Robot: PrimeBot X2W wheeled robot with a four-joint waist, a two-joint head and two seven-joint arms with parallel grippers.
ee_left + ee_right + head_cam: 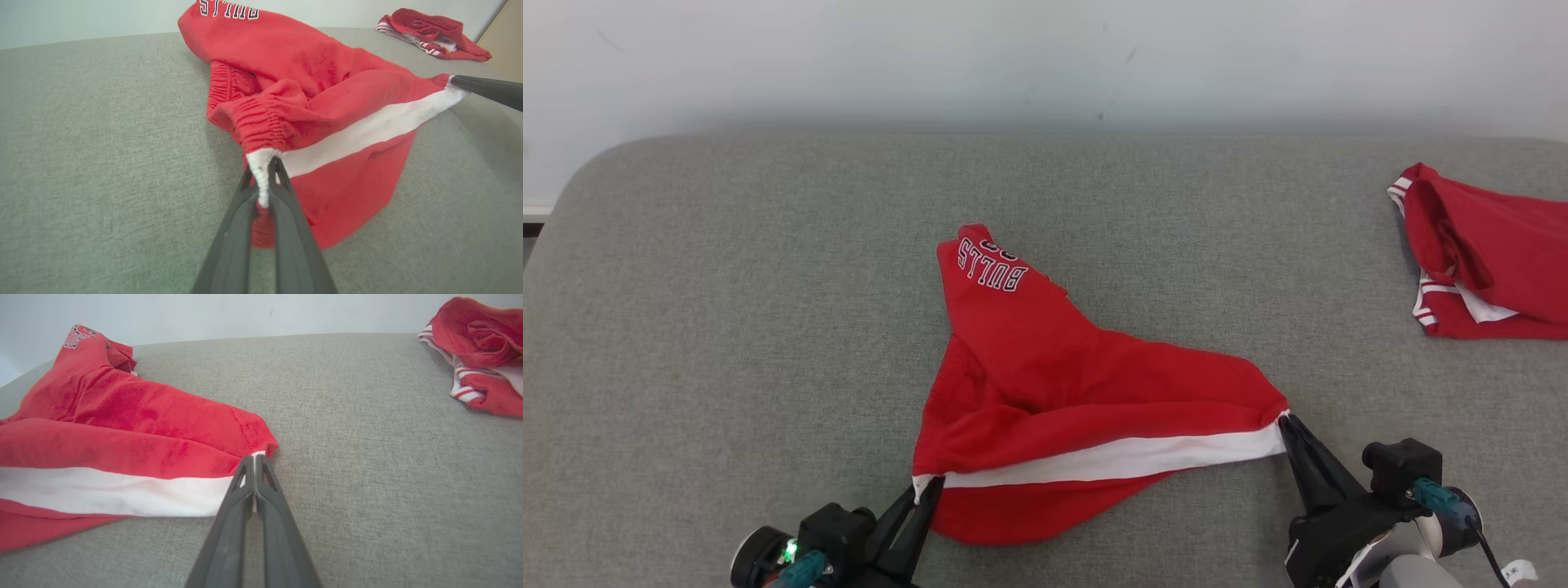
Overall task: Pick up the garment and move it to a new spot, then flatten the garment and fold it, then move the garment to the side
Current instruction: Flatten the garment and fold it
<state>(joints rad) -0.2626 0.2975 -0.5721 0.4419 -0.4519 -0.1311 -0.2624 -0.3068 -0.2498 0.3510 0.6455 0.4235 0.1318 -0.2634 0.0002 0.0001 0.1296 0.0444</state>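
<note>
A grey cloth-covered counter [727, 286] runs ahead of you to a pale wall [1045, 65]. The garment [1045, 367], a pair of red shorts, lies on it between your two pincers.

Your left pincer [929, 488] is pressed together on the gathered white corner of the waistband. In the left wrist view you can see that elastic bunched between the two dark fingers [233, 241], right up at their tips. Your right pincer [1284, 420] is pressed together as well, nipping the other end of the white stripe [1127, 461] at the very fingertips.

The stripe runs nearly straight from one pincer to the other. Beyond it, away from both pincers, the red cloth gathers into a rumpled peak that leans towards the left pincer's side, and its far tip carries the lettering "BULLS" [990, 265]. On the near side of the stripe a flap of red lies on the counter, closer to the left pincer than to the right.

A second red piece with white trim [1494, 261] lies crumpled well beyond your right pincer and to its outer side, apart from the shorts
</note>
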